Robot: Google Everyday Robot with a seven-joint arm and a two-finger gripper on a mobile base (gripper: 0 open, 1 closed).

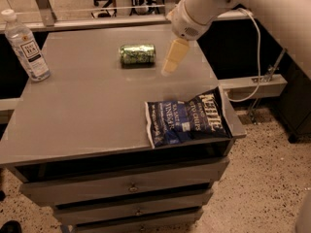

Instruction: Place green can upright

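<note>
The green can [137, 54] lies on its side near the back middle of the grey cabinet top [87, 106], its long axis running left to right. My gripper [171, 68] hangs above the top just to the right of the can, a short gap apart from it, pointing down and to the left. The white arm [228, 4] comes in from the upper right. The gripper holds nothing.
A clear plastic water bottle [25, 46] stands upright at the back left corner. A dark blue chip bag [187, 118] lies flat at the front right edge. Drawers [131, 188] sit below the top. A cable [255, 52] hangs at the right.
</note>
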